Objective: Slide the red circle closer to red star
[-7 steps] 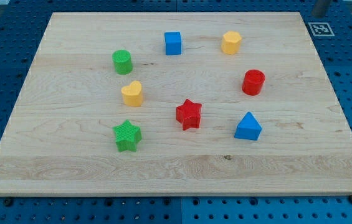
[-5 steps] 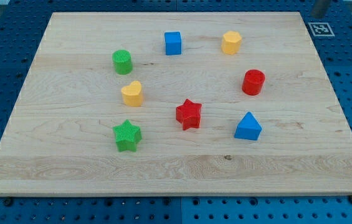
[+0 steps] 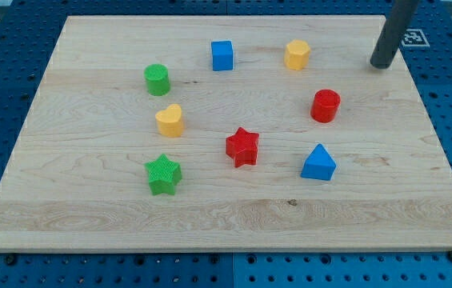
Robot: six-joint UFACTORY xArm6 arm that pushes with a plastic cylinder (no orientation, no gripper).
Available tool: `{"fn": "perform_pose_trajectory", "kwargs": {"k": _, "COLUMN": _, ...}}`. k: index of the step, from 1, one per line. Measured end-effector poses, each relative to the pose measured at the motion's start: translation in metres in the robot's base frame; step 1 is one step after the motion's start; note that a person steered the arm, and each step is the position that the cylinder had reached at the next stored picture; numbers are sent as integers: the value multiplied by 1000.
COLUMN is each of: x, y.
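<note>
Eight coloured blocks lay spread over the wooden counter (image 3: pixel 90 216), and my tip (image 3: pixel 382 65) stood near the view's top right corner, the dark rod rising out of the top edge beside a black-and-white marker (image 3: pixel 412 37). No claw was fitted, only the plain rod, so nothing was open, closed or gripped. My tip touched no block; it was above and to the right of the red circle (image 3: pixel 326 106), apart from it, and well right of the yellow block (image 3: pixel 297 54) at the view's top, whose shape I could not tell for certain. The red circle sat right of centre, with the red star (image 3: pixel 242 146) below it and to the left, a clear stretch of wood between them. A blue triangle (image 3: pixel 318 162) lay just below the red circle, to the right of the red star. A blue cube (image 3: pixel 222 55) sat at the top centre, a green cylinder (image 3: pixel 157 79) at the upper left, a yellow heart (image 3: pixel 170 120) beneath that, and a green star (image 3: pixel 163 174) lower still.
</note>
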State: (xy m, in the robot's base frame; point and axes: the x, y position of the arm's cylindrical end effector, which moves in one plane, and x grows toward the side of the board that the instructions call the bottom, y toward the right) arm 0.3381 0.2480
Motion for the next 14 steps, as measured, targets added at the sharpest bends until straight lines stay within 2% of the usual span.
{"fn": "perform_pose_trajectory", "kwargs": {"k": 1, "x": 52, "y": -28}}
{"fn": "perform_pose_trajectory", "kwargs": {"k": 2, "x": 78, "y": -53}}
{"fn": "perform_pose_trajectory", "kwargs": {"k": 5, "x": 80, "y": -120}}
{"fn": "perform_pose_trajectory", "kwargs": {"k": 7, "x": 47, "y": -135}}
{"fn": "perform_pose_trajectory", "kwargs": {"k": 10, "x": 120, "y": -156}}
{"fn": "perform_pose_trajectory", "kwargs": {"k": 13, "x": 127, "y": -150}}
{"fn": "perform_pose_trajectory", "kwargs": {"k": 14, "x": 142, "y": -159}}
